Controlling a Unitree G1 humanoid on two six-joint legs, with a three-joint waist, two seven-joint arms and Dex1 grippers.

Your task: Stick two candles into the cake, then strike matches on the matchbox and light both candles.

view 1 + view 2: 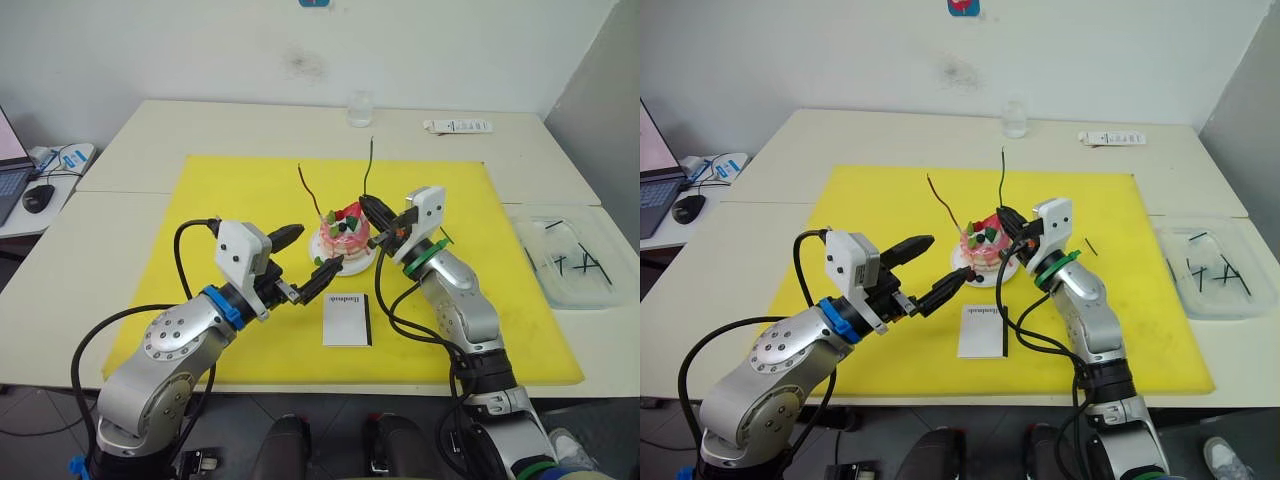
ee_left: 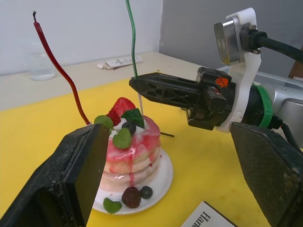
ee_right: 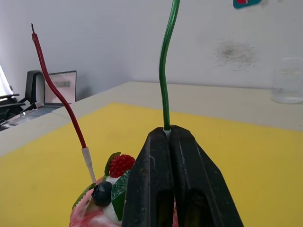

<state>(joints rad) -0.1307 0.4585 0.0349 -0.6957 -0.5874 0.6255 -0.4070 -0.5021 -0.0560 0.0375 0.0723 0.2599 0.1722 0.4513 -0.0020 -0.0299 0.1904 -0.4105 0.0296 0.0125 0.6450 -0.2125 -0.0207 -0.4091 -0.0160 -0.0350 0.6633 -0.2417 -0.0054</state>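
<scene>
The pink cake point(image 1: 343, 241) sits on its white plate at the middle of the yellow mat point(image 1: 240, 200). A dark red-brown candle point(image 1: 309, 189) stands in the cake, leaning left. My right gripper point(image 1: 366, 204) is shut on the green candle point(image 3: 165, 71), holding it upright just above the cake's right side; its white lower end point(image 2: 139, 100) reaches down behind the strawberry. Just left of the cake, my left gripper point(image 1: 320, 246) is open with nothing between its fingers. The white matchbox point(image 1: 347, 319) lies flat in front of the cake. One match point(image 1: 1092, 246) lies on the mat behind my right arm.
A clear tray point(image 1: 536, 262) with several matches sits at the table's right edge. A glass point(image 1: 360, 108) and a white box point(image 1: 458, 126) stand at the back. A laptop and mouse point(image 1: 38, 197) are on the side table at left.
</scene>
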